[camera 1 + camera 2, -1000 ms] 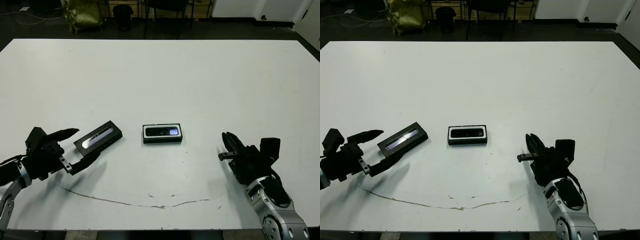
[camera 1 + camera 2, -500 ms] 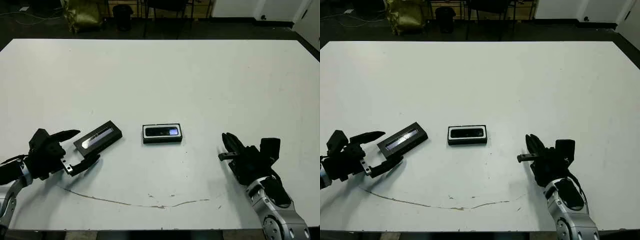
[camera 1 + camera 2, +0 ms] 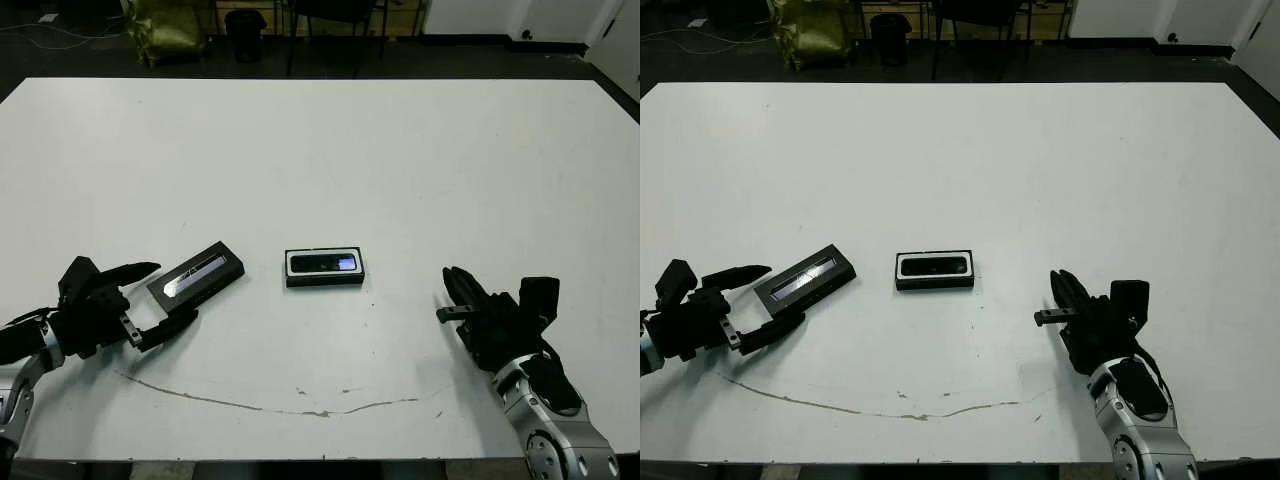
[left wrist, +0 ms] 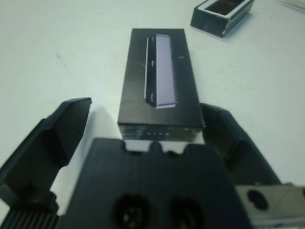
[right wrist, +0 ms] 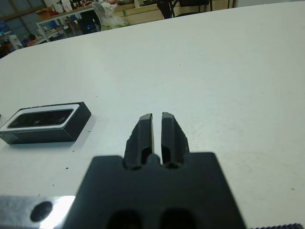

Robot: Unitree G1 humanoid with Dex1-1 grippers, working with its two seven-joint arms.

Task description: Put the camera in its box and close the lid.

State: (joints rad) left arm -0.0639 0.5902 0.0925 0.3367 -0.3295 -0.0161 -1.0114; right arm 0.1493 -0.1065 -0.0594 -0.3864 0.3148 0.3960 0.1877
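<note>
Change since a second ago: my left gripper [image 3: 150,300] has drawn back a little toward my side and sits lower; the lid, box and right arm have not shifted.

Desk [image 3: 330,150]: white, broad, with a thin dark crack line running along the near edge. It carries everything below.

Lid [image 3: 197,274]: flat black cover, silver stripe up, lying at an angle to the left of the box and well apart from it. My left jaws stand wide apart, one finger on each side of its near end, not yet pressing it as far as the wrist view shows.

Box [image 3: 324,267]: shallow black tray with white lining, at mid-desk, uncovered.

Camera [image 3: 325,264]: slim black bar with a bluish glint, already lying inside the box.

Right gripper [image 3: 1065,300]: idle on the right, near the desk edge, well apart from the box; jaws together and holding nothing.

Step in hand, as I judge it: the camera is stowed, so what remains is the lid. Next I should bring the left jaws in on the lid's long sides, lift it, turn it square to the box and lower it on evenly.
</note>
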